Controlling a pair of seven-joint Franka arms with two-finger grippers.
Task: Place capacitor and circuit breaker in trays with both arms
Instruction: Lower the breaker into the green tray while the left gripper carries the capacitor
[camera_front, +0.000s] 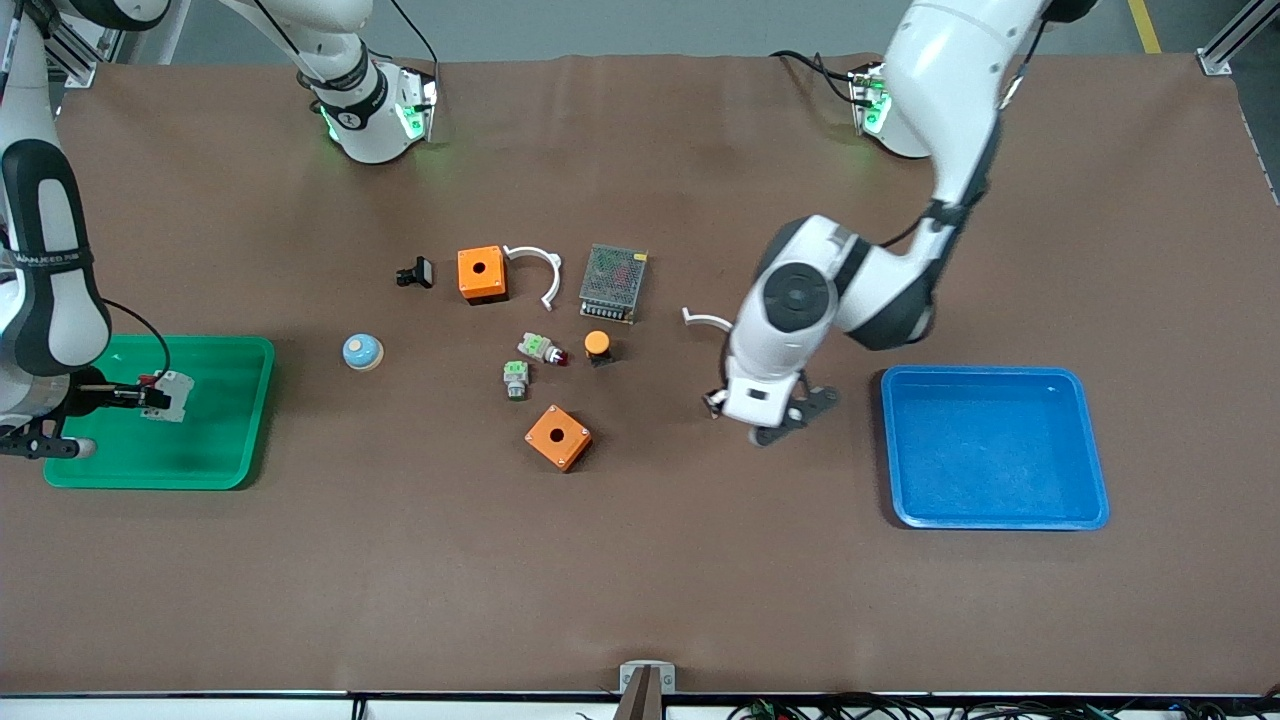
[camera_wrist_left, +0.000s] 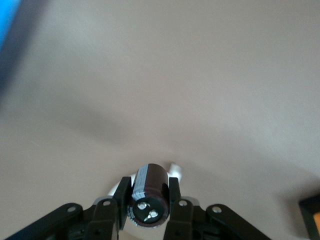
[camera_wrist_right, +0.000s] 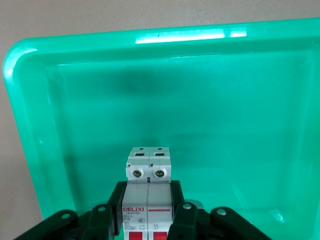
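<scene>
My right gripper (camera_front: 152, 393) is shut on the circuit breaker (camera_front: 169, 382), a light-grey block with red levers, and holds it over the green tray (camera_front: 225, 465). In the right wrist view the breaker (camera_wrist_right: 149, 185) sits between the fingers (camera_wrist_right: 116, 205) above the tray floor (camera_wrist_right: 240, 110). My left gripper (camera_front: 752, 418) hangs over bare table between the loose parts and the blue tray (camera_front: 995, 515). In the left wrist view it is shut on the capacitor (camera_wrist_left: 149, 190), a small dark cylinder with a pale stripe. The capacitor is hidden under the hand in the front view.
Toward the table's middle lie two orange boxes (camera_front: 482, 273) (camera_front: 558, 437), a mesh-topped power supply (camera_front: 613, 282), two white curved pieces (camera_front: 535, 262) (camera_front: 703, 320), a black clip (camera_front: 415, 272), a blue dome (camera_front: 361, 351), two green-topped grey parts (camera_front: 540, 347) (camera_front: 516, 379) and an orange-capped button (camera_front: 598, 345).
</scene>
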